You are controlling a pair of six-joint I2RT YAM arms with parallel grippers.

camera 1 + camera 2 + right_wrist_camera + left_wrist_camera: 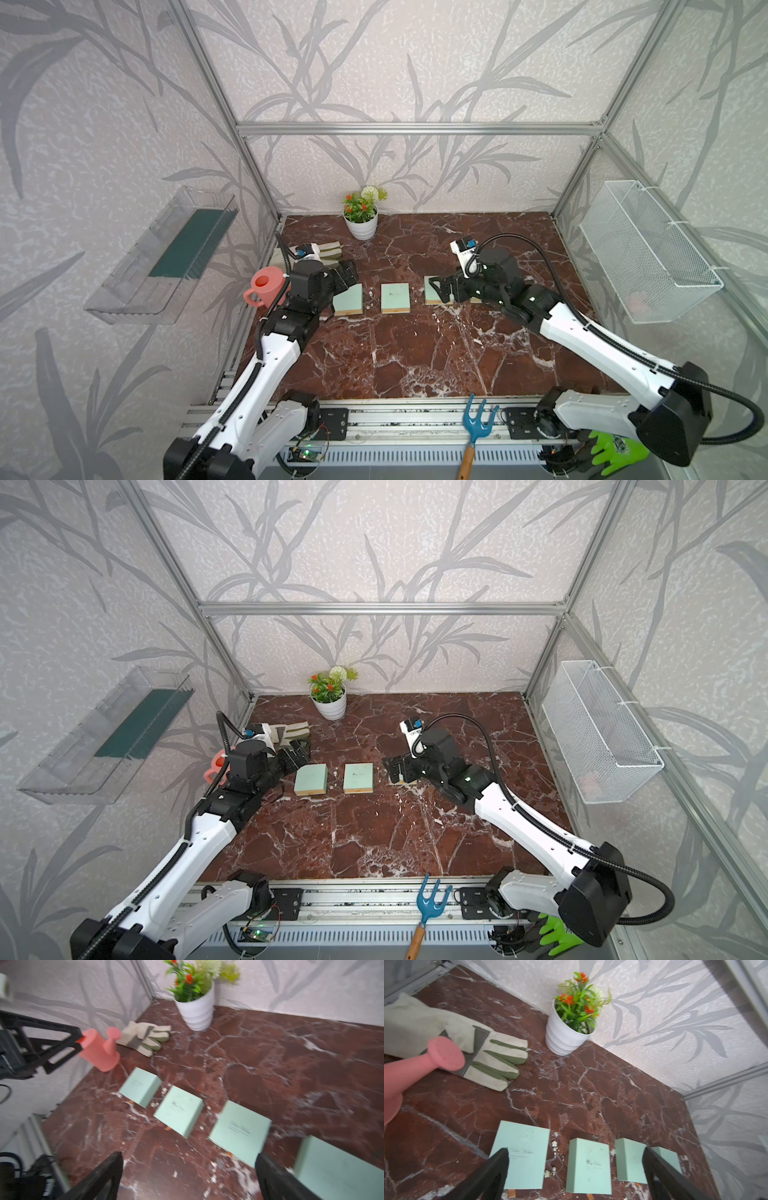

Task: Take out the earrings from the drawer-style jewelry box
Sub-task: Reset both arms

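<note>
- Left gripper (575, 1150) looms closest in its wrist view: jaws spread wide, nothing held, hanging by the first box (522, 1157) from the can (415, 1076).
- Right gripper (189, 1155), same story: released and empty, at the end of the row farthest from the can.
- Earrings (554, 1144) are out! Small silvery pieces lie on bare marble (571, 1095), in the gap between the first box and the second box (588, 1165) from the can.
- Progress, by my read: the main job looks done or nearly so, and whatever is left is hidden.
- Containers: four mint boxes (239, 1136) run in a line away from the can, all apparently shut, with only orange tabs (511, 1193) poking out. No lining shows, so their contents cannot be told.
- Basket (648, 249), on the wall opposite the can, holds something pinkish, too blurred to name.
</note>
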